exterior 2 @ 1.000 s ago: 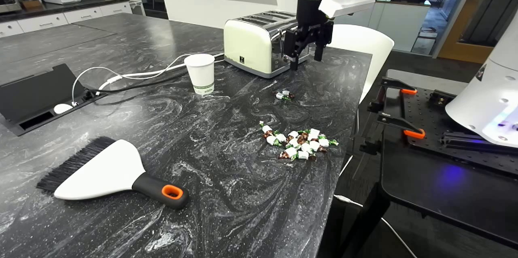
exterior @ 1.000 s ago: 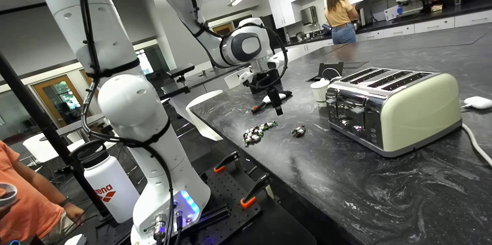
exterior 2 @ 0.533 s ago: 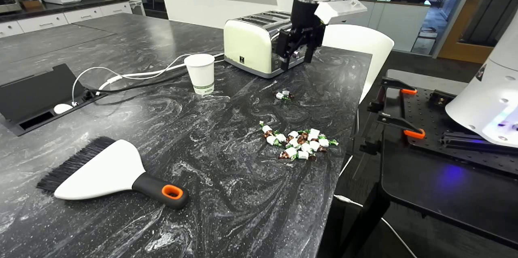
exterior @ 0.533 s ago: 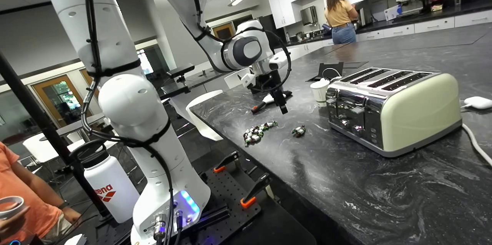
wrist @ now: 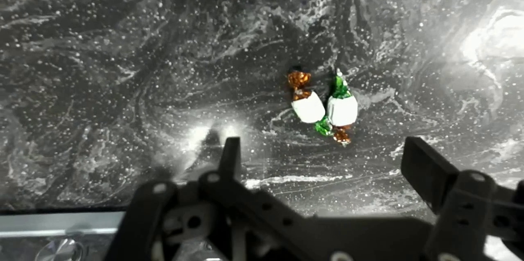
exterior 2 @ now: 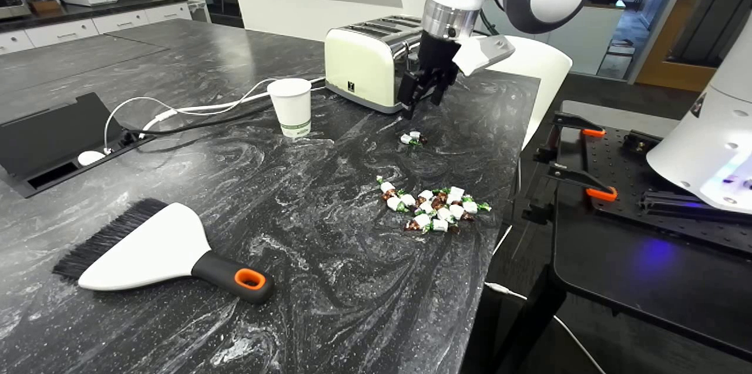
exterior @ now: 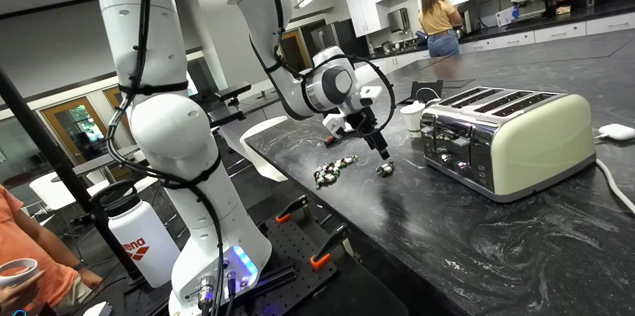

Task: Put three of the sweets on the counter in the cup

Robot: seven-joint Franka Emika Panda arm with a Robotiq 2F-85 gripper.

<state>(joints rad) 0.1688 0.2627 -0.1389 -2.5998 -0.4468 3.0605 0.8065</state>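
Note:
In the wrist view two sweets (wrist: 343, 111), white with brown and green twisted wrapper ends, lie side by side on the dark streaked counter (wrist: 163, 68). My gripper (wrist: 323, 141) stands open above the counter with nothing between its fingers; the pair shows just beyond its fingertips, about midway across the gap. An exterior view shows the gripper (exterior 2: 422, 107) tilted, over and slightly behind this pair (exterior 2: 413, 138). Several more sweets (exterior 2: 437, 209) lie in a loose pile nearer the counter's edge. The cup, a white paper cup (exterior 2: 292, 107) with a green band, stands upright; its inside is hidden.
A cream and chrome toaster (exterior 2: 359, 63) stands close beside the gripper. A white brush lies on the counter. White cables run behind the cup to an open black socket box (exterior 2: 59, 133). The counter's edge lies near the sweet pile.
My gripper has come down and tilted, and its tips are now closer to the pair of sweets. It has stayed open. Sweets and cup have not moved.

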